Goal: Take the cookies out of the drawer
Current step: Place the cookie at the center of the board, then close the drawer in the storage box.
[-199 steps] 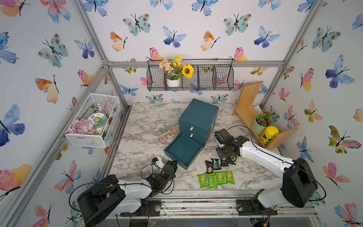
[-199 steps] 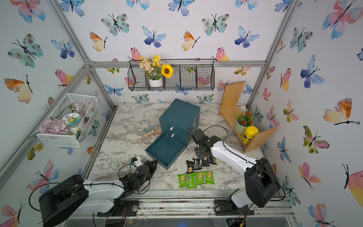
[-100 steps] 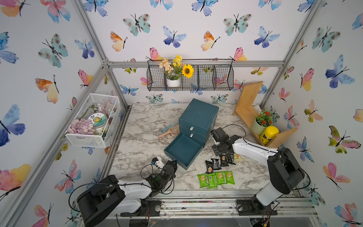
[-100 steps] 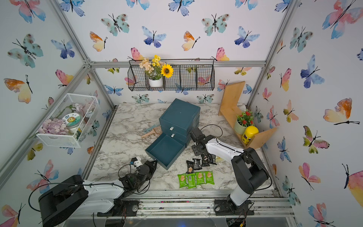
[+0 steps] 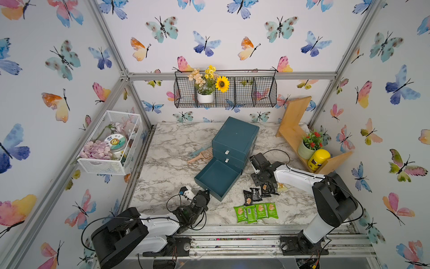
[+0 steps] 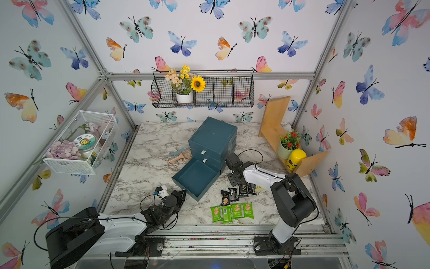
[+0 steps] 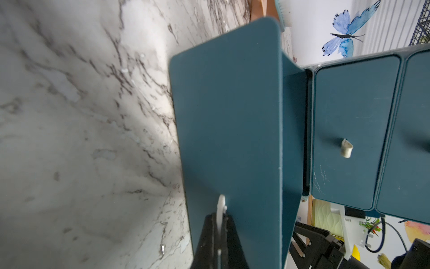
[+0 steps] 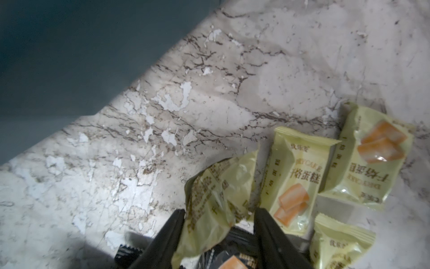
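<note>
**Teal drawer (image 5: 217, 179) empty, unload looks done**

Pulled out toward near-left, floor bare in both top views. Cookies all on marble table (image 5: 167, 167), right of the drawer: green row (image 5: 256, 212) nearest, black row (image 5: 256, 194) behind it, pale-yellow bunch (image 8: 290, 177) under R arm. Green + black pkts lie flat, long axes approx near-far, side by side. Yellows sit at mixed angles. R gripper (image 8: 218, 212): jaws apart astride a crumpled yellow pkt, looks let go. L gripper (image 7: 220, 216) clamped on white pull tab (image 7: 221, 205). Remaining, I'd judge: retract only.
</note>
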{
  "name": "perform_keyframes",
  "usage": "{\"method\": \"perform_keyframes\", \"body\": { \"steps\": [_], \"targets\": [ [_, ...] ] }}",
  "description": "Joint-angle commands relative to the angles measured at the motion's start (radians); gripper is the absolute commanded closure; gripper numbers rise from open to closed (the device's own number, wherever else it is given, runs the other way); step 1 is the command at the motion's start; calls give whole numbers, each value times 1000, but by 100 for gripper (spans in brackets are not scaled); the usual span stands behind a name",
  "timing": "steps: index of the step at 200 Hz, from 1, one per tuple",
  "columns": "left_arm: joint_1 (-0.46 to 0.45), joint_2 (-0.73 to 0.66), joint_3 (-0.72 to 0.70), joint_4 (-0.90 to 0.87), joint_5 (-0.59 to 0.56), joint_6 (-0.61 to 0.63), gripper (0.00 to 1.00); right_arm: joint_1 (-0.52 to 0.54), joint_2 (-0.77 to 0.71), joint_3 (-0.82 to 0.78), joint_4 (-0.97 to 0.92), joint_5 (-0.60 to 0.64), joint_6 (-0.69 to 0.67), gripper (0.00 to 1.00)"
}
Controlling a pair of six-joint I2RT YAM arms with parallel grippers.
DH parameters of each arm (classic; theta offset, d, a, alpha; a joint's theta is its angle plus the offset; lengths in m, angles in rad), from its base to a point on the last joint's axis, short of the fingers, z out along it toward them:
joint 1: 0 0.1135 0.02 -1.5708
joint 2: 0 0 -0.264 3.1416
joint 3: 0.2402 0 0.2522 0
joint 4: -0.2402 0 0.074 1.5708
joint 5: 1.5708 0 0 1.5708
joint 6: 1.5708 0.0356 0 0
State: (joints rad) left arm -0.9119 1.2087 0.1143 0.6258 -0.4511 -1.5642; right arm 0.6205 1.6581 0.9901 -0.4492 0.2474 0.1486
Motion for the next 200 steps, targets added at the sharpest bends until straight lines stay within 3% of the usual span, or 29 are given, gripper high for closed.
{"method": "perform_keyframes", "body": {
  "steps": [1,66,119,200],
  "targets": [
    [1,-7,13,-11,-32,18,100,-7,-53,5,-33,4,2,44],
    [0,-7,27,-12,-31,29,100,-7,-257,74,-102,-8,20,46],
    [1,-1,38,-10,-31,38,100,-7,-379,188,12,-138,29,55],
    [1,21,57,-2,-25,47,100,-7,-210,371,184,-248,-6,62]
  ]
}}
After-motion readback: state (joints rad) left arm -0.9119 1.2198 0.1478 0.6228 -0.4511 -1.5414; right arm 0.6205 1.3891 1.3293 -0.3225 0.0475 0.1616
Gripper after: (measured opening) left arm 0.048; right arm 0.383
